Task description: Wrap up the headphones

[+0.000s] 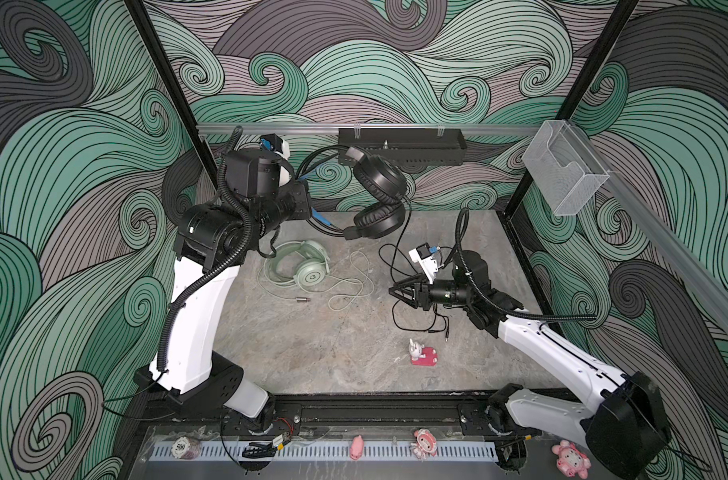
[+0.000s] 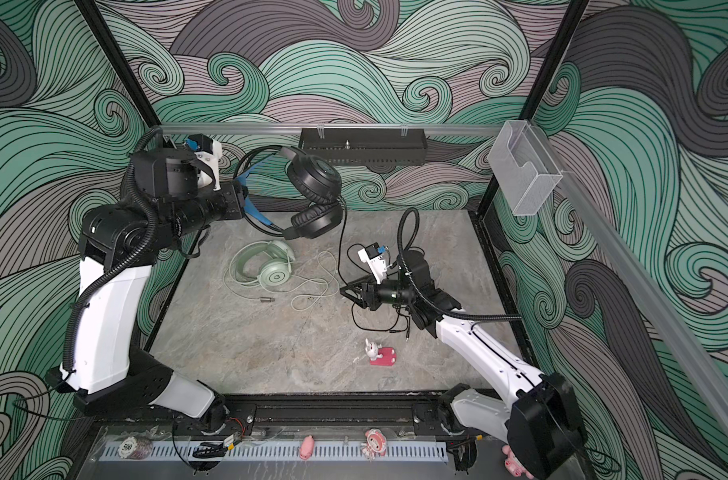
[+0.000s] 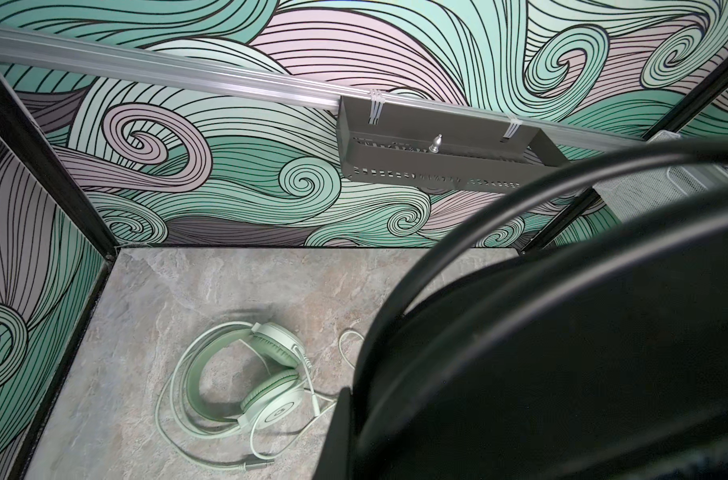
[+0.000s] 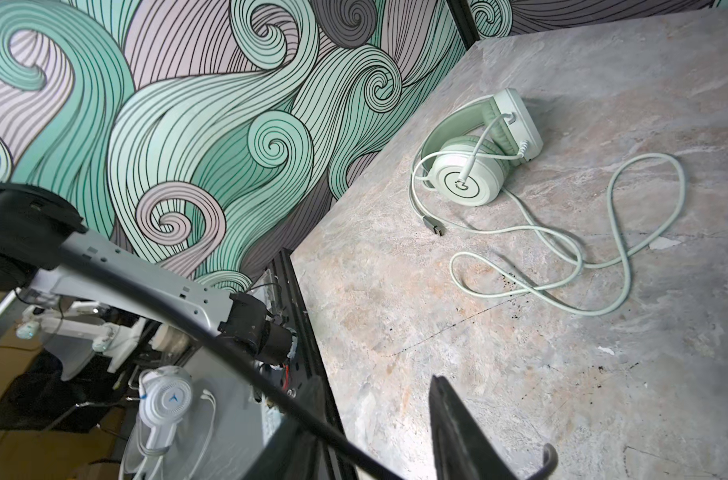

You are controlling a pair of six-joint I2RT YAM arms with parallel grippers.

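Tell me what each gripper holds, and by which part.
The left gripper clamps the black headphones by the headband. The black cable runs between the jaws of the right gripper; whether it is gripped cannot be told.

We read "500" on the round chip (image 1: 183,448) at the near left edge, in front of the counter (image 1: 312,353). On an outer ear cup of the mint-green headphones (image 1: 312,275), far left on the counter, we see a mark like a "G". Nothing else is legible.
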